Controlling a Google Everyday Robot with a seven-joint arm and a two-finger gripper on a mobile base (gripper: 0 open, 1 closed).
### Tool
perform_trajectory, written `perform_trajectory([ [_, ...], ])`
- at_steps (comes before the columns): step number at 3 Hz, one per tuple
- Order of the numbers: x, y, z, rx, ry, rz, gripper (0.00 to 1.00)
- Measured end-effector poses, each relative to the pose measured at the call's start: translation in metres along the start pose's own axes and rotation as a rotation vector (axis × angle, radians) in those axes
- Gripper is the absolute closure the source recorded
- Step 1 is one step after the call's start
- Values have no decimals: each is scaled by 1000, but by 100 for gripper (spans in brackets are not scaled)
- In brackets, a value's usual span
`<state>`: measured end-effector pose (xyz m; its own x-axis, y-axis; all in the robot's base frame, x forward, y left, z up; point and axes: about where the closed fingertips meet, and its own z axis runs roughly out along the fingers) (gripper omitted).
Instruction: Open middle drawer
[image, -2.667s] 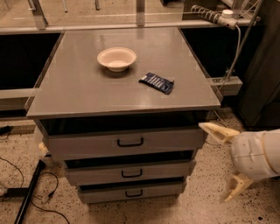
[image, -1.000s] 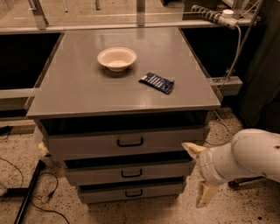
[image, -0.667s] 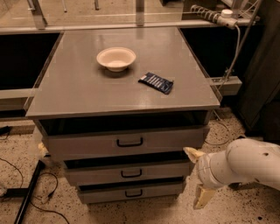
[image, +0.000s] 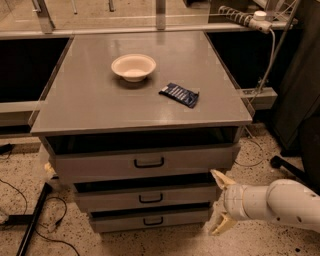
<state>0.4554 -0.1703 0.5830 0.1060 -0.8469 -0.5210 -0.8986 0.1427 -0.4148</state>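
The middle drawer is a low grey front with a small black bar handle, between a taller top drawer and a narrower bottom drawer. All three look closed. My gripper is on a white arm coming in from the lower right. It sits at the right end of the middle drawer's front, fingers spread apart one above the other, empty. It is well right of the handle.
On the grey cabinet top stand a white bowl and a dark blue snack packet. A black cable lies on the speckled floor at left. A power strip and cord hang at upper right.
The gripper and arm have moved left and down, from beside the top drawer's right end to the right end of the middle drawer. The drawers have not moved.
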Motion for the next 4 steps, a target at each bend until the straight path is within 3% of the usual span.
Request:
perform_trajectory([
  [2, -6, 3, 2, -7, 8, -28, 0],
  [4, 10, 18, 65, -150, 6, -6, 0],
])
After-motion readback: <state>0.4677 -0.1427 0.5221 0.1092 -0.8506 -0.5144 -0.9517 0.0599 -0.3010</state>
